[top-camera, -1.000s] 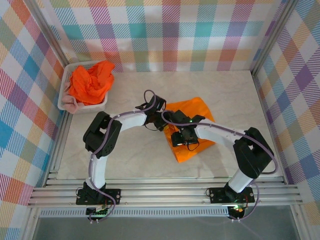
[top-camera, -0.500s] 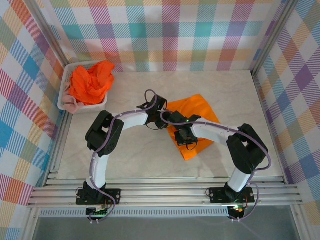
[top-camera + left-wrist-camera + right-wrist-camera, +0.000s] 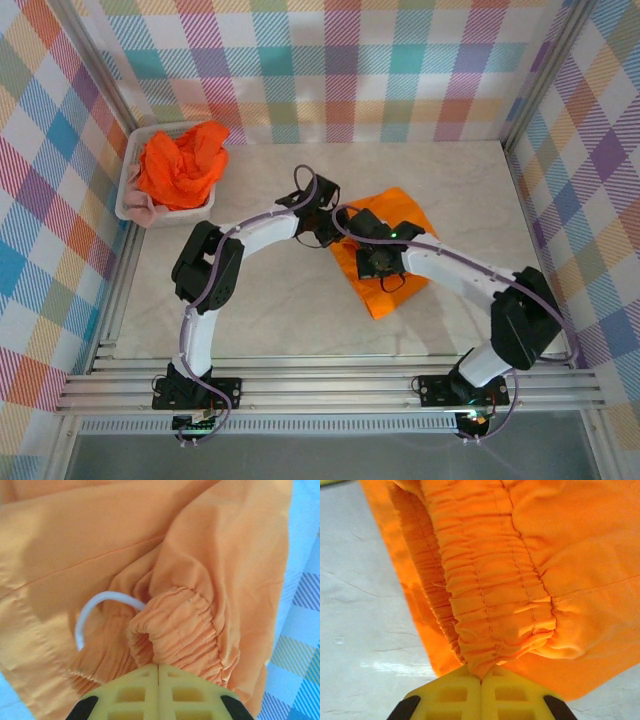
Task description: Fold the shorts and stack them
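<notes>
Centrally, right gripper [image 3: 481, 680] and left gripper [image 3: 158, 666], both closed, pinch the gathered waistband of bright orange cloth shorts [image 3: 385, 295] on the pale tabletop [image 3: 250, 300]; folding appears barely begun. Beyond, crumpled orange shorts [image 3: 180, 165] and dusty pink shorts [image 3: 141, 208] wait in the white plastic mesh basket [image 3: 128, 180].
</notes>
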